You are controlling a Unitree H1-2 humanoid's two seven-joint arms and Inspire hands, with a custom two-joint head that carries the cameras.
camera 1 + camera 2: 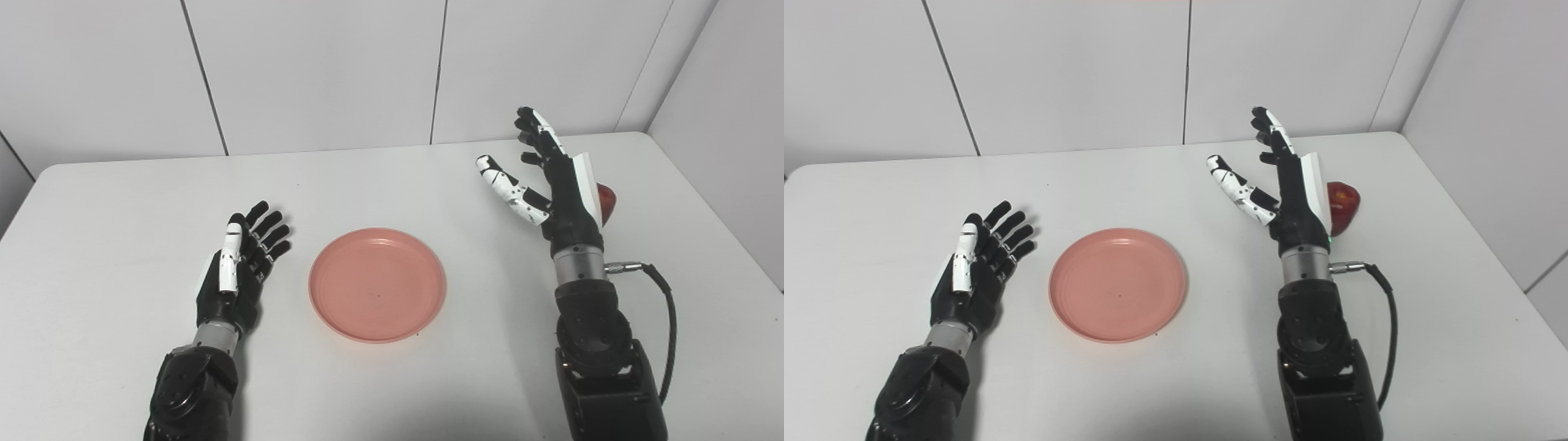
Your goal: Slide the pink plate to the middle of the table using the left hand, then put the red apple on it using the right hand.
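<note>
the white rectangular table [122, 196] is carrying everything here, with pale wall panels [318, 67] running behind its far edge. next in size, the round shallow pink plastic plate [377, 284] is lying empty around the middle of the table, somewhat toward the near edge, so the sliding step is looking finished as far as the layout tells.

the right hand [1283, 184] is hovering upright toward the table's right side, released, with its fingers spread and holding nothing. the left hand [242, 263] is resting or hanging low just left of the plate, also released with fingers apart, not touching the plate's rim.

the small glossy red apple [1342, 205] is sitting near the table's right edge, immediately to the outer side of the right hand and partly hidden behind its back. that is the relation the coming move is turning on: the apple is lying behind the back of the hand, on the side away from the plate, while the palm is facing inward toward the plate. the right hand is far nearer to it than the left. the hand is probably needing to turn or swing round the apple before closing.

nothing is standing between the apple and the plate except the hand itself; a black cable [670, 318] is looping beside the right forearm.
</note>
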